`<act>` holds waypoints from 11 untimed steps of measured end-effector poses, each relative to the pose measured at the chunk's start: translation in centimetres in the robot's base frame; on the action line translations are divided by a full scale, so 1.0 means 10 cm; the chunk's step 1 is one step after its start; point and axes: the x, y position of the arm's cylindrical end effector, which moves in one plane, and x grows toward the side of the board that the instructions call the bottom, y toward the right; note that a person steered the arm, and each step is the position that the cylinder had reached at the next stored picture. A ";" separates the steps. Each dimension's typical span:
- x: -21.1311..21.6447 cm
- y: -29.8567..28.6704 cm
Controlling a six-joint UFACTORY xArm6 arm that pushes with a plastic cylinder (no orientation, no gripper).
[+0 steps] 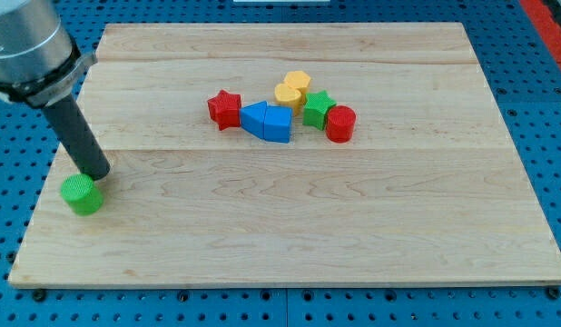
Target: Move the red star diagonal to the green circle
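Note:
The red star (pixel 225 108) lies near the board's middle, touching the left end of a cluster of blocks. The green circle (pixel 83 194) sits far off at the board's left edge, toward the view's bottom. My tip (pixel 95 173) rests just above and right of the green circle, touching or nearly touching it. The rod rises up and to the left from there to the arm's grey body in the view's top left corner.
Right of the red star lie two blue blocks (pixel 267 122), two yellow blocks (pixel 292 89), a green star (pixel 317 107) and a red cylinder (pixel 340 123), packed together. The wooden board (pixel 290 227) rests on a blue pegboard surface.

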 end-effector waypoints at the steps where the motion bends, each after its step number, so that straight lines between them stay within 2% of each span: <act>1: -0.37 -0.26; 2: 0.36 -0.26; 3: 0.44 -0.11; 5: -1.46 1.00; 6: -1.77 1.75; 7: -1.10 1.39; 8: -0.42 0.74; 9: -0.14 0.53; 10: -0.53 0.76; 11: -0.61 0.86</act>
